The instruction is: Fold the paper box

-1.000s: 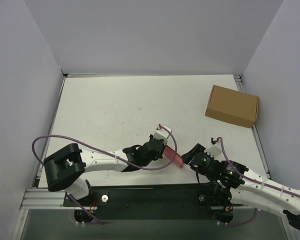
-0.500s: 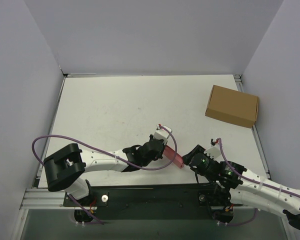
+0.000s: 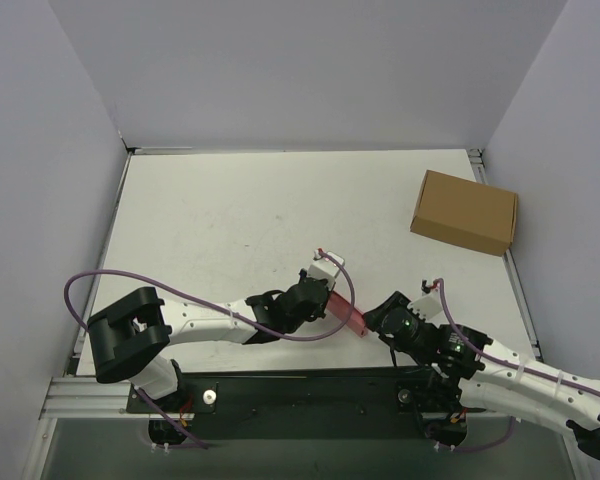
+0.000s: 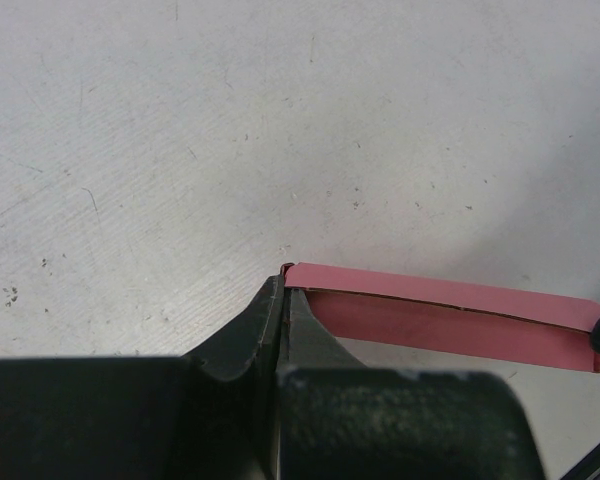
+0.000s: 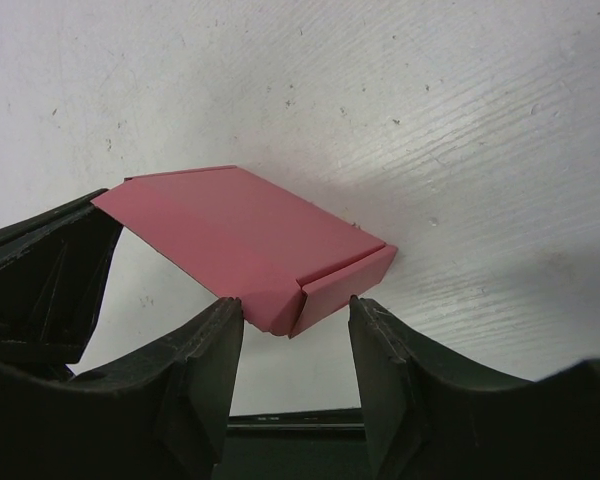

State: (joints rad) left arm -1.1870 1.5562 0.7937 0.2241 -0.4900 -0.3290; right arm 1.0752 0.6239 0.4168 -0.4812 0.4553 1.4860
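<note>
The paper box (image 3: pixel 348 316) is a small pink-red folded card piece held just above the table between both arms. My left gripper (image 3: pixel 325 302) is shut on its left edge; in the left wrist view the fingertips (image 4: pixel 285 275) pinch the card's corner and the box (image 4: pixel 450 310) stretches off to the right. My right gripper (image 3: pixel 376 318) is open at the box's other end. In the right wrist view the box (image 5: pixel 240 230) has its near corner, with a folded flap, between the right gripper (image 5: pixel 295 312) jaws. The left finger (image 5: pixel 225 320) is at the card's edge; the right one stands apart.
A larger brown cardboard box (image 3: pixel 465 212) lies at the table's far right, near the right edge. The white table (image 3: pixel 230 220) is walled on the left, back and right. The dark mounting rail (image 3: pixel 300 395) runs along the near edge.
My right gripper has stayed by the box's end and its jaws have narrowed somewhat. The left gripper and the box have stayed in place.
</note>
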